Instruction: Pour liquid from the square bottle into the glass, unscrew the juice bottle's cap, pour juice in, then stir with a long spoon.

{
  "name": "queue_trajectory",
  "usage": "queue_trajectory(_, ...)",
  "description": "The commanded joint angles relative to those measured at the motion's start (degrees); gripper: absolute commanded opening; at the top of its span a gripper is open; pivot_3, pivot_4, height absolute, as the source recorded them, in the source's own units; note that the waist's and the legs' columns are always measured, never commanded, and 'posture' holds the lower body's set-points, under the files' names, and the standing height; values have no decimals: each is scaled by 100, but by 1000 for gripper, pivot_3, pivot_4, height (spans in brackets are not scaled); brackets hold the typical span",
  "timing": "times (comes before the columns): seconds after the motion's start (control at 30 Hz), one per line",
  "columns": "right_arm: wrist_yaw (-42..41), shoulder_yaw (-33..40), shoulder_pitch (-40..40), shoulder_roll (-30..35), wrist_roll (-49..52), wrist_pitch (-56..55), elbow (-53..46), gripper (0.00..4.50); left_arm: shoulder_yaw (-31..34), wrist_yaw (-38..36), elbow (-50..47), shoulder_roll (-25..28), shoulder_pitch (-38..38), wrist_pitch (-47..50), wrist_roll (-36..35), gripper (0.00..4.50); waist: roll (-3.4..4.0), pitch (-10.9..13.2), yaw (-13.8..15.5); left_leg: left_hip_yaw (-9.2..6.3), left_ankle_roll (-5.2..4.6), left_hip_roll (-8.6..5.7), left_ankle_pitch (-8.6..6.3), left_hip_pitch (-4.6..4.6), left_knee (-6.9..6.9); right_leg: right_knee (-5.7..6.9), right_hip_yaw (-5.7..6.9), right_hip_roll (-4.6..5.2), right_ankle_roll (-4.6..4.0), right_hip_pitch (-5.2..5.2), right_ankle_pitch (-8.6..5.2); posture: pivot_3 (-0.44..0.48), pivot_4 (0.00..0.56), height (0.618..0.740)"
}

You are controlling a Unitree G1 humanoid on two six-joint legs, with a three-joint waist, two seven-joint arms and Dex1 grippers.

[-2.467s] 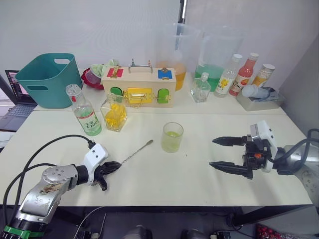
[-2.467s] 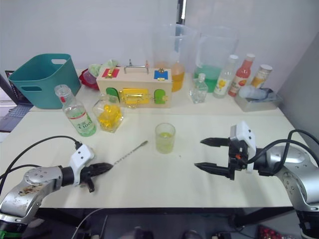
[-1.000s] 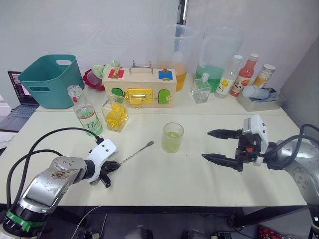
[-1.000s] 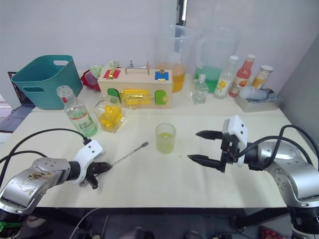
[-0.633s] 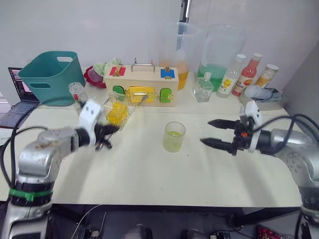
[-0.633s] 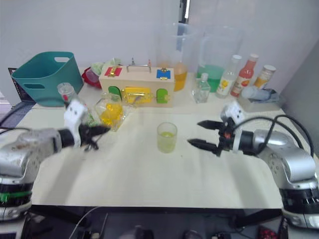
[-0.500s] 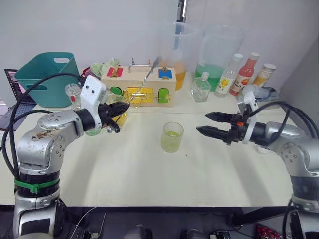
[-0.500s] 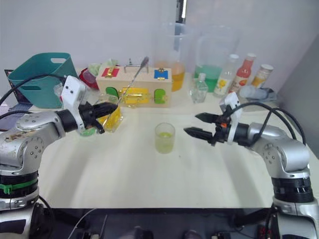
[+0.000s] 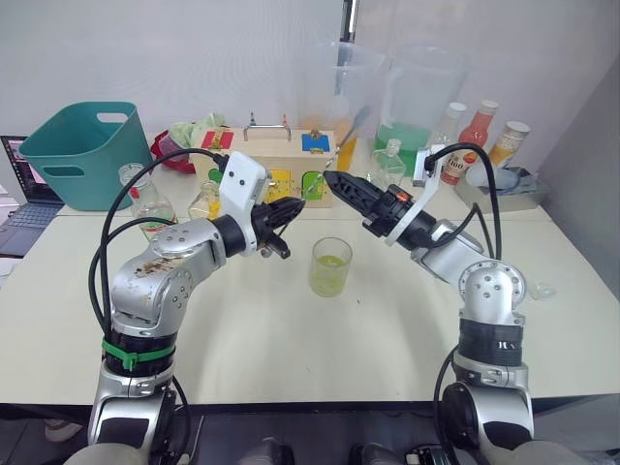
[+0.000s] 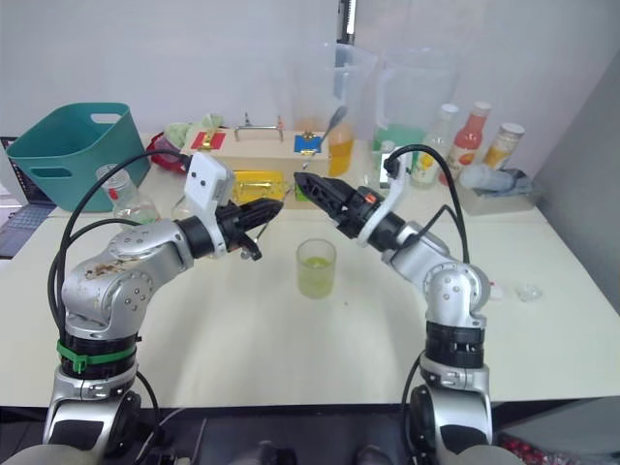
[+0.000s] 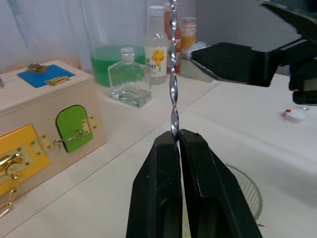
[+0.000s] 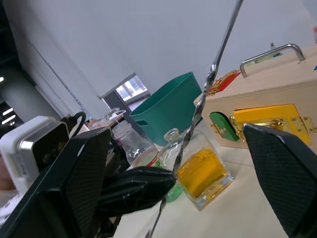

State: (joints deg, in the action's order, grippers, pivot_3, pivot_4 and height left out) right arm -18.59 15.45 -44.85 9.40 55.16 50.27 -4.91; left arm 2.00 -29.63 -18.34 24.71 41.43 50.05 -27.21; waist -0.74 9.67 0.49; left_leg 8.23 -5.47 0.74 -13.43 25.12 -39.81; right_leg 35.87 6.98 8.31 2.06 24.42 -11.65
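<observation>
My left gripper (image 9: 294, 204) is shut on the long spoon (image 11: 172, 94), gripping the lower end of its twisted stem. The spoon slants up and away towards the pitchers. Just below and to the right stands the glass (image 9: 330, 266), holding some yellow-green liquid. My right gripper (image 9: 334, 182) is open and hangs above the glass, its tips close to the spoon stem. The square bottle (image 12: 200, 173) with yellow liquid and the juice bottle (image 9: 145, 199) stand behind my left arm, partly hidden. A small pale round piece (image 9: 538, 289) lies at the table's right; I cannot tell whether it is the cap.
A wooden latch box (image 9: 281, 170) stands behind the glass. At the back left is a teal basket (image 9: 82, 155). Two tall pitchers (image 9: 417, 97), a small clear bottle (image 9: 387, 165), a yellow-labelled and a red bottle (image 9: 477, 143) and a grey tray (image 9: 509, 194) line the back right.
My left gripper has carried the spoon to the right, close above the glass. My right arm has swung up and to the left, so its open fingers are now beside the spoon.
</observation>
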Motion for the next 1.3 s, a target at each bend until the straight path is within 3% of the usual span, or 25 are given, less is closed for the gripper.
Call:
queue_trajectory(0.03, 240, 191, -298, -105, 189, -146, 64, 4500, -47, 0, -273, -30, -12, -114, -63, 32, 0, 0, -19, 0, 0, 0, 0, 0, 0, 0, 0, 0, 0, 1, 0, 0, 150, 733)
queue_trajectory(0.17, 364, 179, -470, -173, 73, -205, 315, 4500, -70, 3, -286, -43, -20, -120, -62, 32, 1, 0, -64, 1, 3, 1, 3, 0, 1, 3, -2, -6, -1, 6, 0, 0, 150, 733)
queue_trajectory(0.6, 532, 237, -506, -205, 217, -232, 525, 196, -118, -40, -288, -47, -55, -135, -55, 0, 1, 0, -97, 1, 3, 1, 3, 0, 4, 6, -3, -7, -1, 8, -1, 0, 150, 733)
queue_trajectory(0.63, 546, 252, -505, -218, 243, -230, 528, 29, -130, -50, -286, -42, -63, -141, -49, 0, 3, 0, -107, 1, 3, 1, 3, 0, 4, 6, -4, -7, -1, 8, -1, 0, 150, 733)
queue_trajectory(1.3, 525, 243, -480, -77, 429, -233, 540, 29, -111, -52, -278, 20, -152, -212, -53, 0, 3, 1, -114, 0, 3, 2, 3, 0, 5, 8, -7, -9, -1, 10, -1, 0, 150, 733)
